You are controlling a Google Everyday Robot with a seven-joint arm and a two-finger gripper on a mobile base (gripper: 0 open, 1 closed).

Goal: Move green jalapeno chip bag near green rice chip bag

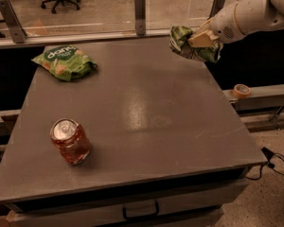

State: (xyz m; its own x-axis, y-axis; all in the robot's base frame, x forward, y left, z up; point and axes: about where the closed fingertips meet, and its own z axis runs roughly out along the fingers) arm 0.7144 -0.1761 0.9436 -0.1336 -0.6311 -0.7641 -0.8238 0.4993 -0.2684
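The green jalapeno chip bag (185,44), dark olive-green and crumpled, hangs above the table's far right corner. My gripper (201,39) is shut on the bag and holds it in the air. The green rice chip bag (65,62), bright green with a dark round logo, lies at the far left of the grey table (142,112), well apart from the held bag.
A red soda can (70,141) stands upright at the front left. A glass barrier with metal posts (140,13) runs along the table's far edge. A roll of tape (241,90) sits on a ledge to the right.
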